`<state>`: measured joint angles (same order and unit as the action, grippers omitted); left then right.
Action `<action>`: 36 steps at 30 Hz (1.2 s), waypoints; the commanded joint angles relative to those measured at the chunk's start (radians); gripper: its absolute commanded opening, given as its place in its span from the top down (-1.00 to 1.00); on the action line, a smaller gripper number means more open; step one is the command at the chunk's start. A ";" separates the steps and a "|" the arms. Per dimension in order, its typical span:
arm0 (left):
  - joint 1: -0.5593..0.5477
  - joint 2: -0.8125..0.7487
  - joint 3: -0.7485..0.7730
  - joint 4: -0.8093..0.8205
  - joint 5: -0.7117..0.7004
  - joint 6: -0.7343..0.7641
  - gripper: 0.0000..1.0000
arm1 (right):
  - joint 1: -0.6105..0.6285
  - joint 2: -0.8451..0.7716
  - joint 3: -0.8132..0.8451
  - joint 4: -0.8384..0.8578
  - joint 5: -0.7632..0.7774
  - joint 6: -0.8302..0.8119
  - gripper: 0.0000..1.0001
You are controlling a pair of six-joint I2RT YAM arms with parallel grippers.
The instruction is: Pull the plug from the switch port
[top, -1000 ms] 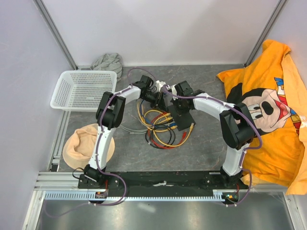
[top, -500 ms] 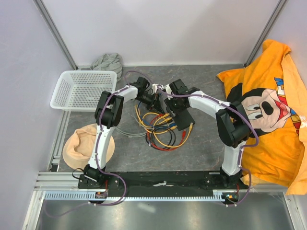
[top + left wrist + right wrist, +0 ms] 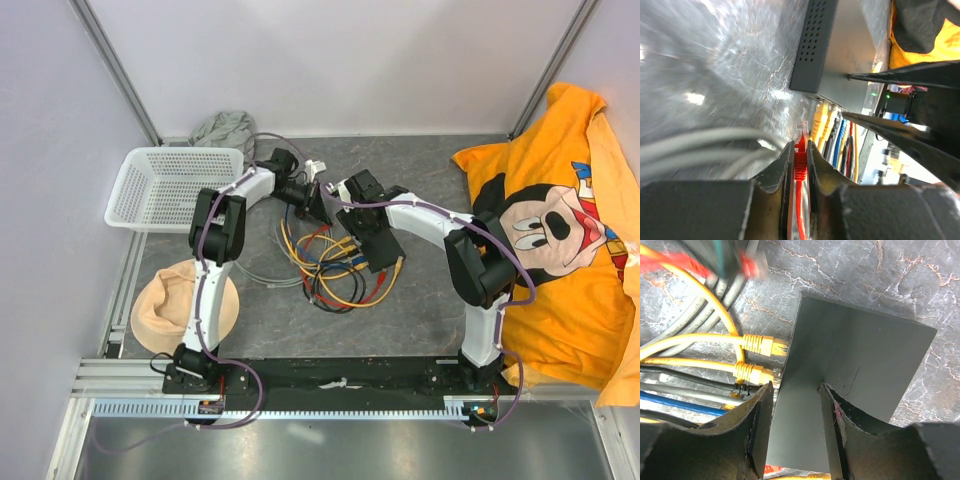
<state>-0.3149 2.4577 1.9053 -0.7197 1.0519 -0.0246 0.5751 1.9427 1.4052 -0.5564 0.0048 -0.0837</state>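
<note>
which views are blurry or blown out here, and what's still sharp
Left wrist: white glare on the table, grey cables smeared, red plug fairly sharp, patch at right blown out. Right wrist: switch and yellow plugs crisp, top left corner motion-blurred. Top external: evenly lit and sharp.

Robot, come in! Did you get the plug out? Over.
Left tool shut on red plug, free of switch. Right tool open over switch. Yellow plugs seated alongside.
</note>
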 commanded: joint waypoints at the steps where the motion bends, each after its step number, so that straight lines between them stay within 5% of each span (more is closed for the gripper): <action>1: 0.030 -0.140 0.078 -0.087 0.030 0.132 0.97 | -0.003 0.036 0.009 0.013 0.063 -0.014 -0.02; 8: 0.066 -0.186 0.129 -0.332 -0.059 0.331 0.97 | -0.015 0.055 0.018 0.018 0.089 -0.005 -0.03; 15: 0.102 -0.272 0.117 -0.555 -0.390 0.615 0.97 | -0.030 0.050 0.012 0.015 0.087 -0.005 -0.03; 21: 0.105 -0.328 0.071 -0.450 -0.717 0.670 0.97 | -0.030 0.051 0.008 0.019 0.081 -0.001 -0.03; 26: 0.099 -0.300 0.149 -0.388 -0.670 0.575 0.97 | -0.031 0.064 0.017 0.015 0.075 0.001 -0.02; 27: 0.094 -0.295 0.162 -0.389 -0.637 0.559 0.88 | -0.031 0.065 0.018 0.013 0.073 0.001 -0.03; 30: 0.066 -0.315 0.182 -0.388 -0.574 0.512 0.01 | -0.031 0.067 0.021 0.010 0.075 -0.001 -0.03; 36: 0.051 -0.489 0.101 -0.301 -0.478 0.427 -0.34 | -0.031 0.068 0.014 0.013 0.073 -0.001 -0.04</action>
<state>-0.2539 2.1475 2.0331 -1.0977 0.4980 0.4721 0.5648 1.9633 1.4193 -0.5301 0.0463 -0.0830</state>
